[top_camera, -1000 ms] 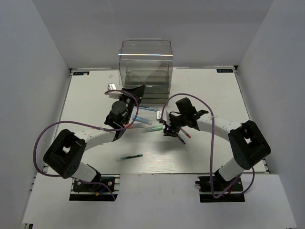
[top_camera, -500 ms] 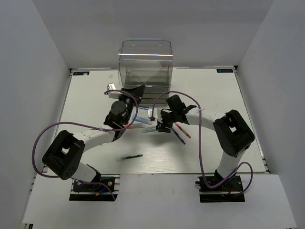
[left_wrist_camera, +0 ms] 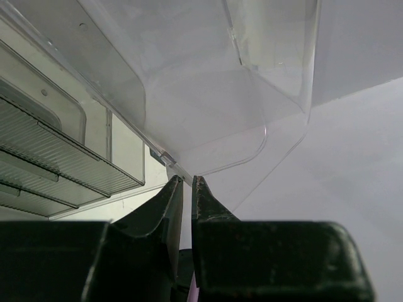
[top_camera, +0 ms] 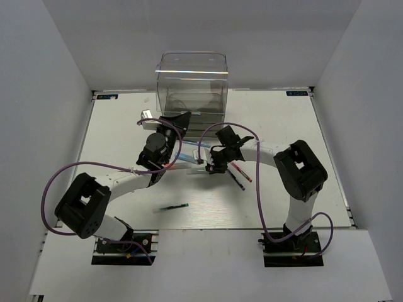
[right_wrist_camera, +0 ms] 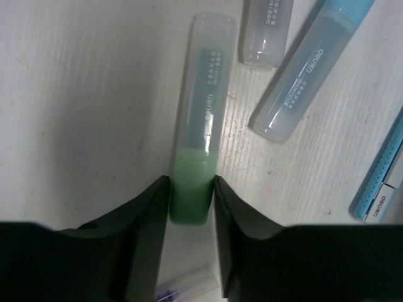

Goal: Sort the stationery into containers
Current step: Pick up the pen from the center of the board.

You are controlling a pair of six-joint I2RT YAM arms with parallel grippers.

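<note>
Right gripper (right_wrist_camera: 190,180) pinches the green end of the mint-green marker (right_wrist_camera: 204,119), which lies flat on the bench (right_wrist_camera: 82,94) beside a light blue marker (right_wrist_camera: 315,69). Left gripper (left_wrist_camera: 187,181) is almost closed at the lip of the clear drawer (left_wrist_camera: 214,113); whether it grips it is unclear.

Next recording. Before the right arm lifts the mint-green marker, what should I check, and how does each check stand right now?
1. Right gripper centred on the mint-green marker: ok, its fingers touch both sides of the green end.
2. Marker off the table: not ok, it lies flat.
3. Neighbours clear of the fingers: ok, the light blue marker lies apart.
4. Left gripper holding the clear drawer: ok, its edge looks pinched.
5. Drawer open far enough to take the marker: cannot tell.
</note>
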